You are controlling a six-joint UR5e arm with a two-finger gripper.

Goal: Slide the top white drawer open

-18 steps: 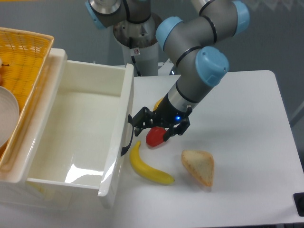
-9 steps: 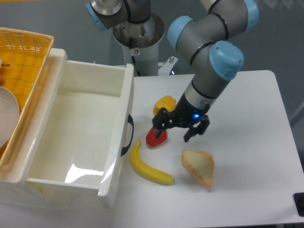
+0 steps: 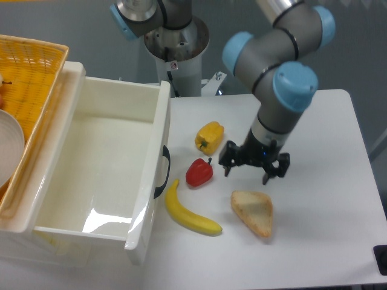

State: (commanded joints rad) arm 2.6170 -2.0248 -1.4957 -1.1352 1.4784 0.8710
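Observation:
The top white drawer stands pulled far out over the left of the table, glossy cream-white, its inside bare. Its curved black handle faces right. My gripper hangs well to the right of the handle, above the table between the red pepper and the bread slice. Its two black fingers are spread apart with nothing between them.
A yellow pepper lies behind the red one, and a banana lies close to the drawer front. A yellow wicker basket with a white plate sits on top at far left. The robot base stands at the back.
My gripper has moved right, away from the drawer handle and past the red pepper. The drawer stays pulled out as before.

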